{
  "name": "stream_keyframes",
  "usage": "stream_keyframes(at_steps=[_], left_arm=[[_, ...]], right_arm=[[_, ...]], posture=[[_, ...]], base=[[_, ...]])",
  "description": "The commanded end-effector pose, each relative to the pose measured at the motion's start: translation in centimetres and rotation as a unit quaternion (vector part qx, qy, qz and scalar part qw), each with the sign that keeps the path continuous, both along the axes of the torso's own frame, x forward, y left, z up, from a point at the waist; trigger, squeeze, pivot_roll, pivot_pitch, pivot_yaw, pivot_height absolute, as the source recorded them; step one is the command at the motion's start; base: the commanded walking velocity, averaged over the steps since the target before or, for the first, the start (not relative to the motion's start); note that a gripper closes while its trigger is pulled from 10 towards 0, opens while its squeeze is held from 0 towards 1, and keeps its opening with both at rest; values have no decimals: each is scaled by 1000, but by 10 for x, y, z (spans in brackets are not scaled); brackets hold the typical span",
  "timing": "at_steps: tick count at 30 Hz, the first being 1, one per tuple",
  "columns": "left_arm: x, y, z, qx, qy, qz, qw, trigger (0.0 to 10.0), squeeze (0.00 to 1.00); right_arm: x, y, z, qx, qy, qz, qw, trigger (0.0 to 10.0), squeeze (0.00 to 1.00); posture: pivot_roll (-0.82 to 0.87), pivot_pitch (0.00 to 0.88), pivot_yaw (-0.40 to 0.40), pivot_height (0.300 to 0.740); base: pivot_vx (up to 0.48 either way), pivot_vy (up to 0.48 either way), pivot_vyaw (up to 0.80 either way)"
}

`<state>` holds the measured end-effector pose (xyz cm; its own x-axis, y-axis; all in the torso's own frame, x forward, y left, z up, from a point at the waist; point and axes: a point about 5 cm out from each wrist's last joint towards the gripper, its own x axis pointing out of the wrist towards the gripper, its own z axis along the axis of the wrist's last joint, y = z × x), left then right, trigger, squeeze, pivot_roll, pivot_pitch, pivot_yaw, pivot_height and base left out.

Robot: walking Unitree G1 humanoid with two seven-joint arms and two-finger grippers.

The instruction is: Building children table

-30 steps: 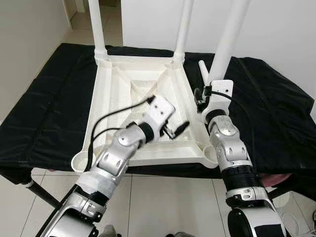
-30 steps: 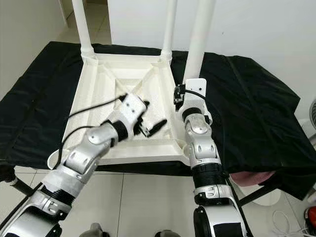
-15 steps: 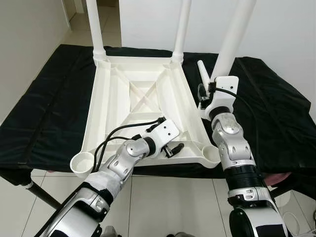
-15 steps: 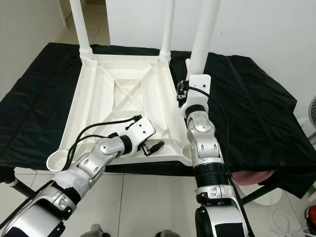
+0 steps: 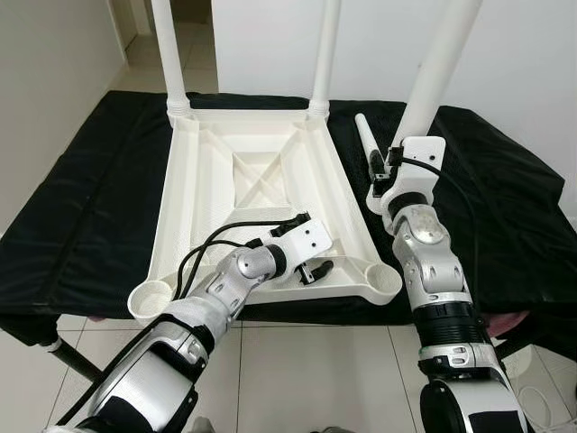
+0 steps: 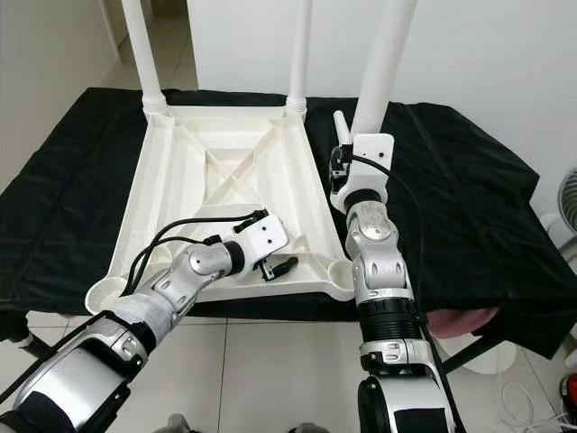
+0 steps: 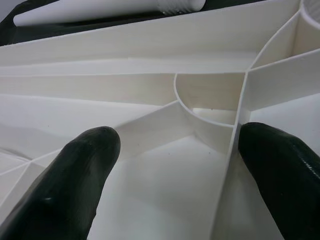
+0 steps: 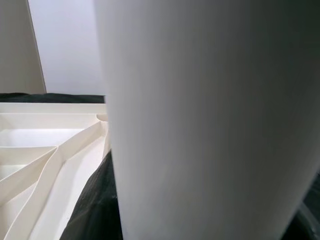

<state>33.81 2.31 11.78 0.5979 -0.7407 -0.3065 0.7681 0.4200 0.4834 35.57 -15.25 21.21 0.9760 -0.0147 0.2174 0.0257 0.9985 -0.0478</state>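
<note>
The white plastic tabletop [image 5: 203, 194] lies upside down on the black-covered table. Two white legs [image 5: 325, 54] stand in its far corners. My left gripper [image 5: 315, 268] is open just above the ribs by the near edge, close to the empty near-right corner socket [image 5: 383, 281]; its black fingers [image 7: 85, 170] straddle a curved rib. My right gripper [image 5: 397, 162] is shut on a third white leg [image 5: 437, 63], holding it tilted up beside the tabletop's right edge. That leg [image 8: 200, 115] looms close in the right wrist view. A fourth leg [image 5: 367, 137] lies on the cloth.
Black cloth [image 5: 505, 207] covers the table on both sides of the tabletop. The near-left corner socket [image 5: 149, 298] juts over the table's front edge. White tiled floor [image 5: 297, 379] lies below, and a white wall [image 5: 541, 54] stands behind.
My left gripper has dropped almost straight down by the near edge of the tabletop. The right gripper has moved slightly away with the leg.
</note>
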Motion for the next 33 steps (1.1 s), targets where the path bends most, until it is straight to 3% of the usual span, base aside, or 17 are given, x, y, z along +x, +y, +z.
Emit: stream_keyframes(at_steps=[1, 5, 18, 25, 28, 30, 31, 32, 33], left_arm=[[6, 15, -10, 23, -11, 63, 998, 10000, 0], [21, 28, -2, 46, -33, 87, 995, 10000, 0], [37, 40, 17, 46, -62, 111, 991, 10000, 0], [32, 31, 27, -8, -50, 71, 996, 10000, 0], [20, 22, 32, -58, -33, 15, 998, 10000, 0], [20, 22, 32, -58, -33, 15, 998, 10000, 0], [16, 20, 34, -75, -27, 0, 997, 10000, 0], [10, 16, 40, -118, -1, -14, 993, 10000, 0], [10, 16, 40, -118, -1, -14, 993, 10000, 0]], right_arm=[[-2, -2, 0, 4, 0, -3, 1000, 10000, 0], [-7, -2, -4, 6, 6, -2, 1000, 10000, 0], [-17, 3, -21, 17, 32, 11, 999, 10000, 0], [-25, 9, -32, 18, 45, 33, 998, 10000, 0], [-29, 13, -40, 18, 50, 51, 997, 10000, 0], [-29, 13, -40, 18, 50, 51, 997, 10000, 0], [-30, 14, -41, 17, 51, 54, 997, 10000, 0], [-30, 15, -43, 15, 52, 58, 997, 10000, 0], [-30, 15, -43, 15, 52, 58, 997, 10000, 0]], posture=[[-130, 0, -9, 740], [-136, 0, -5, 740], [-134, 0, -6, 740], [-125, 0, -13, 740], [-113, 0, -21, 740], [-113, 0, -21, 740], [-108, 0, -27, 740], [-100, 0, -33, 740], [-100, 0, -33, 740]], base=[[0, 0, 0], [0, 0, 0], [0, 0, 0], [0, 0, 0], [0, 0, 0], [0, 0, 0], [0, 0, 0], [0, 0, 0], [0, 0, 0]])
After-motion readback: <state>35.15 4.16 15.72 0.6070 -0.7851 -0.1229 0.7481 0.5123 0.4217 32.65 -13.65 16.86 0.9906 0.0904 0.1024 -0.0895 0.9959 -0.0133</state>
